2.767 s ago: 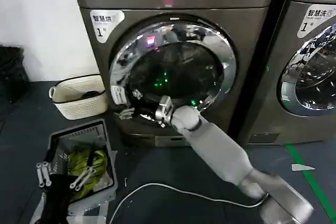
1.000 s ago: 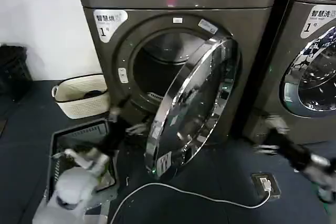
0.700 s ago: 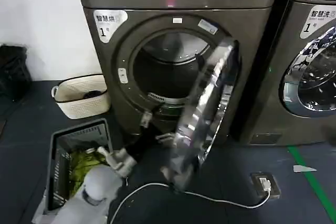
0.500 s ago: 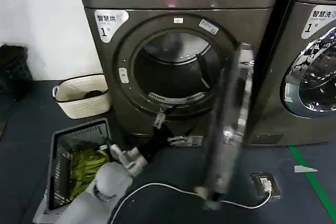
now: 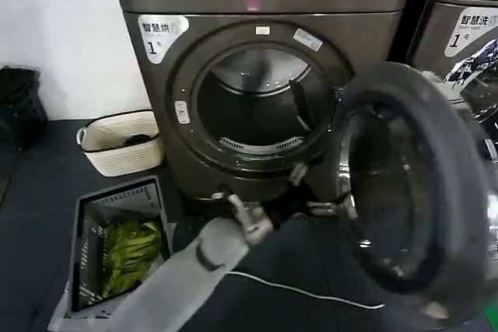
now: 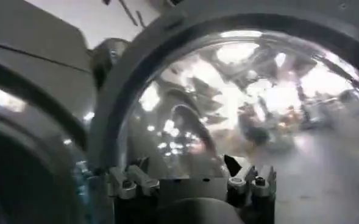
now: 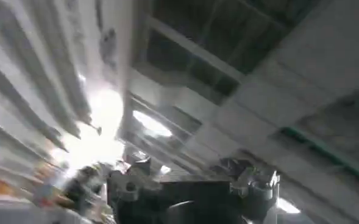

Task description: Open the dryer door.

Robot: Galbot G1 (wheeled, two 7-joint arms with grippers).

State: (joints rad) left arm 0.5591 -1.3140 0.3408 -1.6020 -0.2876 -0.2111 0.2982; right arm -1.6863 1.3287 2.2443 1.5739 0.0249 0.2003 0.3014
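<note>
Dryer door (image 5: 412,200) swung wider, left gripper (image 5: 311,192) alongside

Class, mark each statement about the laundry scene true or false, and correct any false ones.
1. The dryer door is swung wide open, its grey inner face showing. True.
2. The left gripper reaches toward the door's lower inner edge. True.
3. The grey crate on the floor holds red clothes. False: the cloth in it is green.
4. The white basket sits inside the drum. False: it stands on the floor beside the machine.
5. The drum opening is uncovered. True.
</note>
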